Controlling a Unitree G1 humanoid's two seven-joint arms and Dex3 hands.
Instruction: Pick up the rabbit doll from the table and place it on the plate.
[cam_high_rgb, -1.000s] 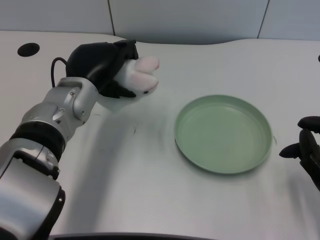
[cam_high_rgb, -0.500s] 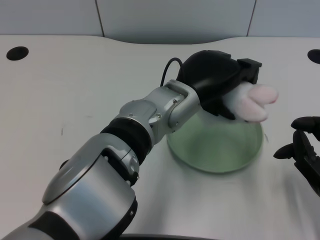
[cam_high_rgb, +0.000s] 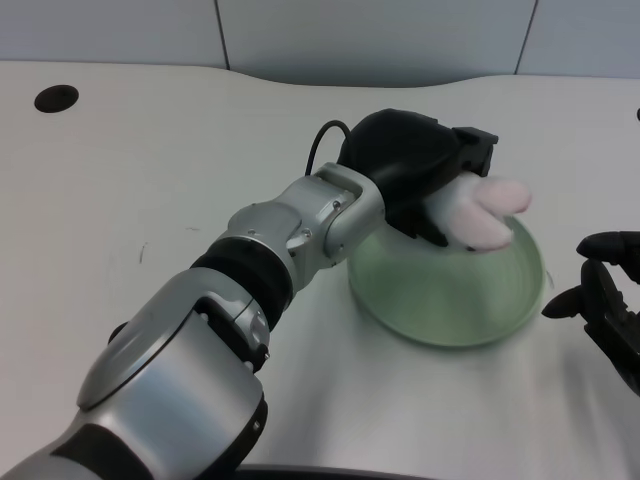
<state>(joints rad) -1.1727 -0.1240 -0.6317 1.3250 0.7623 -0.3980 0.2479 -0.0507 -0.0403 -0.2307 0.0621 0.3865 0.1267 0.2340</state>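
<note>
Most of the task looks done. Left hand (cam_high_rgb: 420, 170) is closed around the doll (cam_high_rgb: 480, 212), pink-white ears sticking out to the right. Doll is off the table, held over the far part of the plate (cam_high_rgb: 440, 325); whether it touches the plate cannot be told. Judged remaining: lower it onto the plate, release, withdraw the arm.

White table before a pale panelled wall

A round dark hole (cam_high_rgb: 56, 98), possibly a cable port, is seen in the table (cam_high_rgb: 150, 200).
</note>
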